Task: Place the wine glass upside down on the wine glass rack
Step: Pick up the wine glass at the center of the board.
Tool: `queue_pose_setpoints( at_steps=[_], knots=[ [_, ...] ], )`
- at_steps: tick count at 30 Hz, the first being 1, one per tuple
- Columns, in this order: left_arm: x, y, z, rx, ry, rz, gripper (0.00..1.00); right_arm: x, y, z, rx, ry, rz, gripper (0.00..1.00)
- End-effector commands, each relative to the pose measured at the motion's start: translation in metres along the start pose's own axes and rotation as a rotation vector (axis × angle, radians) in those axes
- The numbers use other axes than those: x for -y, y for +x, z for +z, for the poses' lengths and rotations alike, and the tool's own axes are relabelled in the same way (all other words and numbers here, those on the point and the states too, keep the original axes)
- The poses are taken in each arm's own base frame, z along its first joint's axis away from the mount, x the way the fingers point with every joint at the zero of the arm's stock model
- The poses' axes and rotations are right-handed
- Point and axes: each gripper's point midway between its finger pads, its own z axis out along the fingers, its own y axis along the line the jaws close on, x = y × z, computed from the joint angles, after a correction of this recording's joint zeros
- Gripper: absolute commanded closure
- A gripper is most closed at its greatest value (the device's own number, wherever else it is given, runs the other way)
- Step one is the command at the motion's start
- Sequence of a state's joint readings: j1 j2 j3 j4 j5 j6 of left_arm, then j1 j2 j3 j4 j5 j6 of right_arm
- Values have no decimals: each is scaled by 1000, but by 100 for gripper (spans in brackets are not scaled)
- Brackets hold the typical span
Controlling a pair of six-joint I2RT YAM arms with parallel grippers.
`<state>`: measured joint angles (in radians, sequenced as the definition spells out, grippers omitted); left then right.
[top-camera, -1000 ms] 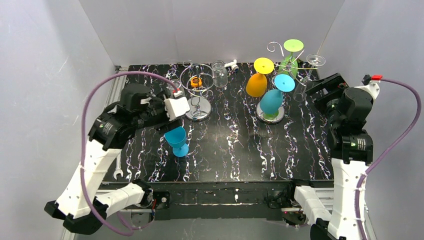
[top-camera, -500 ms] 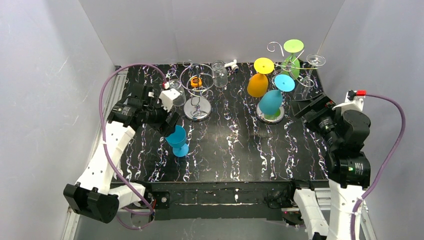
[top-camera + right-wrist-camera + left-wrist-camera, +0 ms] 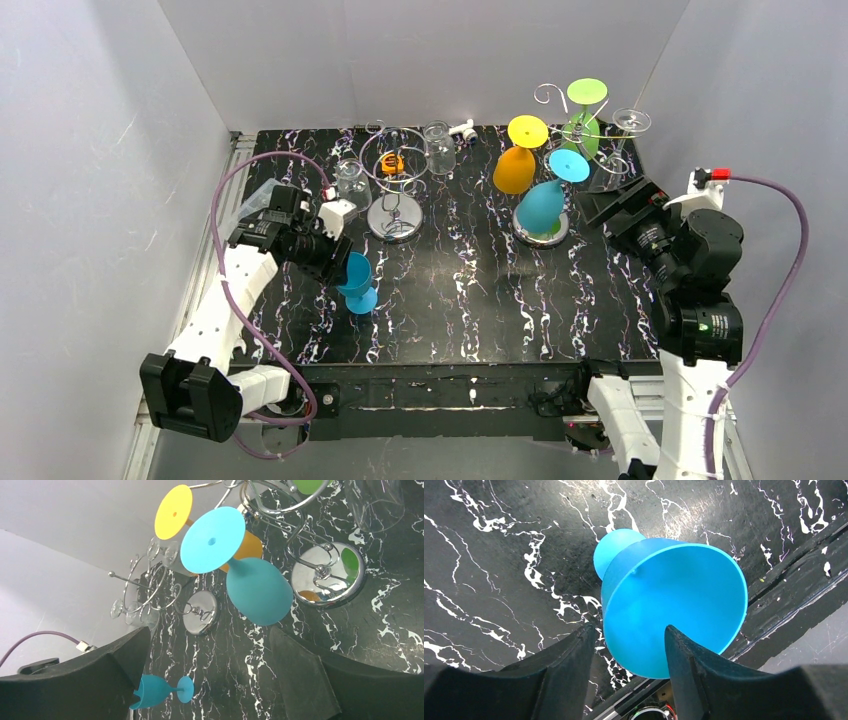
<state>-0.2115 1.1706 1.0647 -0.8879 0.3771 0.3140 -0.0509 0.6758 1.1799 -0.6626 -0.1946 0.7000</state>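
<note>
The blue wine glass [image 3: 358,282] stands upright on its foot on the black marbled table, left of centre. My left gripper [image 3: 340,268] is at its bowl from the left. In the left wrist view the bowl [image 3: 674,595] fills the middle. One finger lies against the bowl's outer wall and the other sits over its mouth, with a wide gap still between them [image 3: 630,630]. The wine glass rack [image 3: 553,236] stands at the back right with coloured glasses hanging upside down. My right gripper [image 3: 606,206] hovers open just right of the rack, holding nothing [image 3: 208,630].
On the rack [image 3: 327,575] hang a yellow-footed orange glass [image 3: 514,168], a teal glass [image 3: 543,202], a green one [image 3: 580,125] and a clear one [image 3: 628,122]. A shorter loop-ring stand [image 3: 396,222] with clear glasses [image 3: 438,148] hanging upside down from it stands at the back left.
My left arm has swung down and in to the blue glass, and its jaws have narrowed at the bowl. My right arm has drawn back and now faces the rack.
</note>
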Motion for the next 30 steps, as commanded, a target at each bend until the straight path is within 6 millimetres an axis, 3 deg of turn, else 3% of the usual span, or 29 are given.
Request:
queue_pose_setpoints(
  at_steps=[1, 7, 9, 14, 20, 24, 30],
  knots=[
    [3, -1, 0, 33, 22, 23, 54, -19, -18, -11, 56, -48, -38, 2],
    [23, -25, -16, 130, 108, 49, 99, -31, -30, -20, 85, -70, -63, 2],
    [42, -38, -32, 191, 186, 70, 100, -47, -40, -28, 119, -121, -63, 2],
    [106, -75, -106, 462, 395, 265, 100, -74, -46, -34, 85, -207, -29, 2],
    [146, -128, -193, 695, 477, 428, 100, -107, -49, -36, 40, -356, 25, 2],
    [146, -187, -252, 964, 328, 578, 100, -140, -57, -40, 11, -517, 62, 2],
    [118, -271, -326, 1308, -47, 768, 100, -170, -79, -48, 48, -645, 102, 2]
  ],
)
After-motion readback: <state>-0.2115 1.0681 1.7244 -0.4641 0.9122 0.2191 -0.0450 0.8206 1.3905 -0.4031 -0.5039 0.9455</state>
